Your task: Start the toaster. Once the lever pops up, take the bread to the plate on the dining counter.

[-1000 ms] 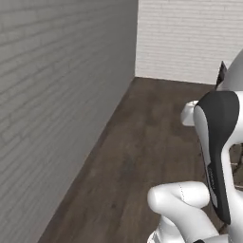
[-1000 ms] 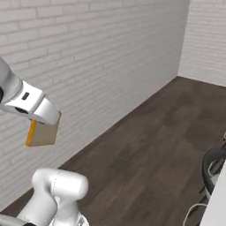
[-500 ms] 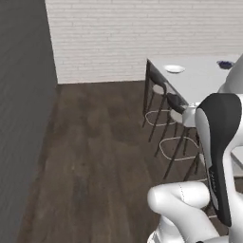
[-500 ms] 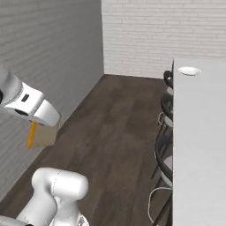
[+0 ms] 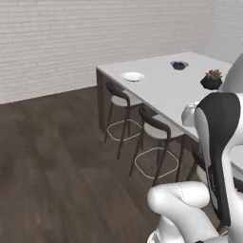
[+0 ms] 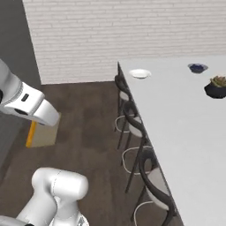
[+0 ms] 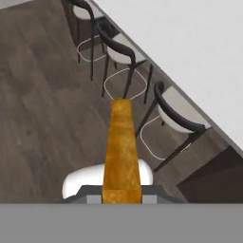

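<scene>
My gripper point(image 6: 40, 125) is shut on the bread point(image 6: 42, 133), a golden-tan slice held on edge above the dark wood floor, left of the stools. In the hand view the bread point(image 7: 122, 147) runs up from between the fingertips of the gripper point(image 7: 122, 195), crust edge towards the camera. The white plate point(image 5: 132, 76) lies near the far left corner of the dining counter point(image 5: 166, 95). From the right base view the plate point(image 6: 140, 73) sits at the far end of the counter point(image 6: 185, 123). The toaster is out of view.
A small blue bowl point(image 6: 197, 67) and a dark potted plant point(image 6: 216, 87) stand further right on the counter. Black stools point(image 5: 155, 128) line the counter's near side between me and the top. A white brick wall point(image 5: 95, 33) closes the back; open wood floor point(image 5: 47, 166) lies left.
The base has turned, so both base views swung from wall and floor onto the dining counter, which now shows larger with plate, bowl and plant. The bread stays in the gripper.
</scene>
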Available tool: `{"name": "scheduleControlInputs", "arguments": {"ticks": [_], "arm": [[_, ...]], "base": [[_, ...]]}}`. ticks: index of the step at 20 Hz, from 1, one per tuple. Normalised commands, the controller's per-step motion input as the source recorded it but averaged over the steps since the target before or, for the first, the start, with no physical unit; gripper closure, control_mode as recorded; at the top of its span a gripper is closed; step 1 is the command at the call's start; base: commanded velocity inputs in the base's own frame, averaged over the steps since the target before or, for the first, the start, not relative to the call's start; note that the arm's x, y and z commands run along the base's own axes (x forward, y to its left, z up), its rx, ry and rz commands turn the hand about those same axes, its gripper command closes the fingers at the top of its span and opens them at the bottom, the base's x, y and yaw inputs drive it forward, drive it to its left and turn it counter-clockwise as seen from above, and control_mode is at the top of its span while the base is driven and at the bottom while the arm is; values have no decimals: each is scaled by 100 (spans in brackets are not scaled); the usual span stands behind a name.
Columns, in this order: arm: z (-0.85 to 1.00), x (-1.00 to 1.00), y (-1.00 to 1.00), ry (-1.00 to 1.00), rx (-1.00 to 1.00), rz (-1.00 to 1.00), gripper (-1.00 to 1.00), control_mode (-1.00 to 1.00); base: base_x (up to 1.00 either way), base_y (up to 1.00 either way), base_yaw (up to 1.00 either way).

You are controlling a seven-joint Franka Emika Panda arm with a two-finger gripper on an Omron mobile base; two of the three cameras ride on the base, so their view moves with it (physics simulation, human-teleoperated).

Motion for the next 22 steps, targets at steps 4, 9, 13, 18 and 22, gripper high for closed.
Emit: {"name": "scheduleControlInputs", "arguments": {"ticks": [4, 9, 13, 18, 22], "arm": [[0, 0, 0, 0, 0, 0, 100, 100], [0, 0, 0, 0, 0, 0, 100, 100], [0, 0, 0, 0, 0, 0, 100, 100], [0, 0, 0, 0, 0, 0, 100, 100], [0, 0, 0, 0, 0, 0, 100, 100]], "base": [[88, 74, -56], [75, 85, -54], [52, 91, -50], [42, 94, -49], [34, 100, -49]]}}
